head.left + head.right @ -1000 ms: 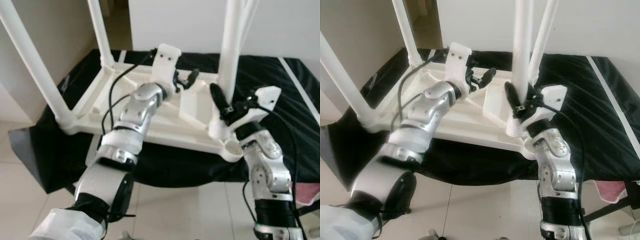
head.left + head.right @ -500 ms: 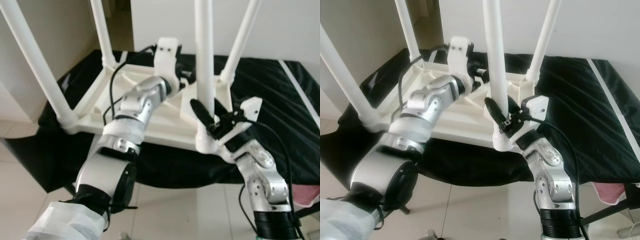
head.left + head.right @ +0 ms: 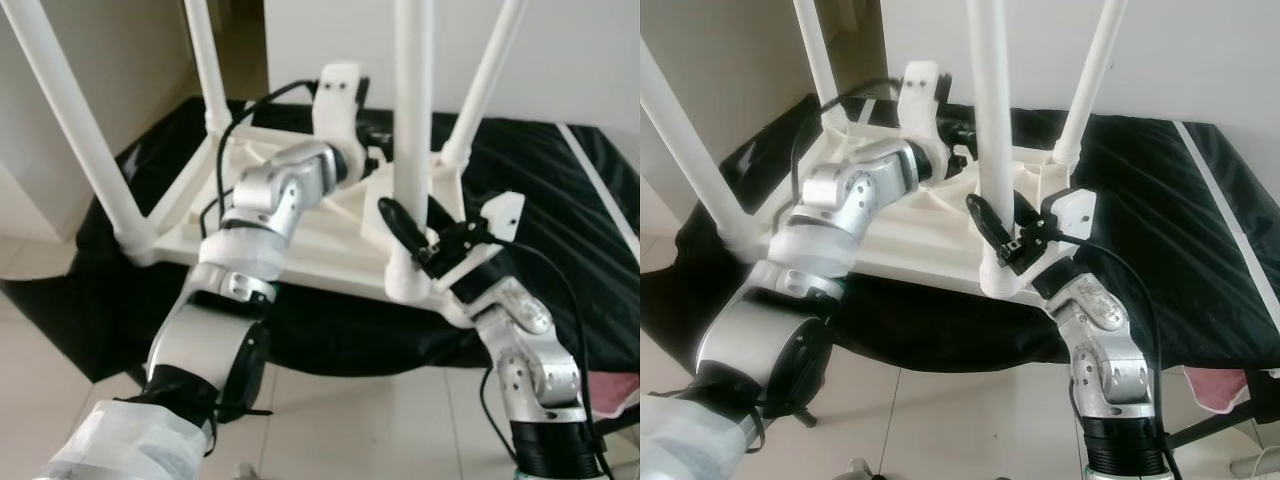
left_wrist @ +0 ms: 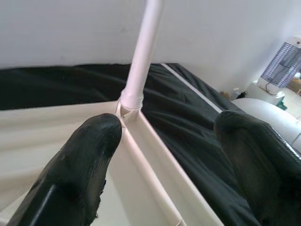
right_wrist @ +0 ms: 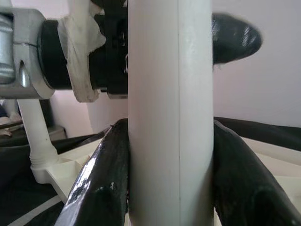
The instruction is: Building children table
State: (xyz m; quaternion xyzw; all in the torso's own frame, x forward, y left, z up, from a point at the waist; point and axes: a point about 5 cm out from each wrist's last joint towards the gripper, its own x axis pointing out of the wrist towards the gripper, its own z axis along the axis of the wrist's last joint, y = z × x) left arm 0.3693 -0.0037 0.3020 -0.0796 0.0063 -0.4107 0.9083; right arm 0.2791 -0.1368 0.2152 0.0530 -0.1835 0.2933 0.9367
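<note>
Eye views: upturned white plastic children's table lies on black sheet; right hand low on the near white tubular leg.
Left wrist: left hand spread above the frame, apparently empty.
Right wrist: fingers pinch that leg.
</note>
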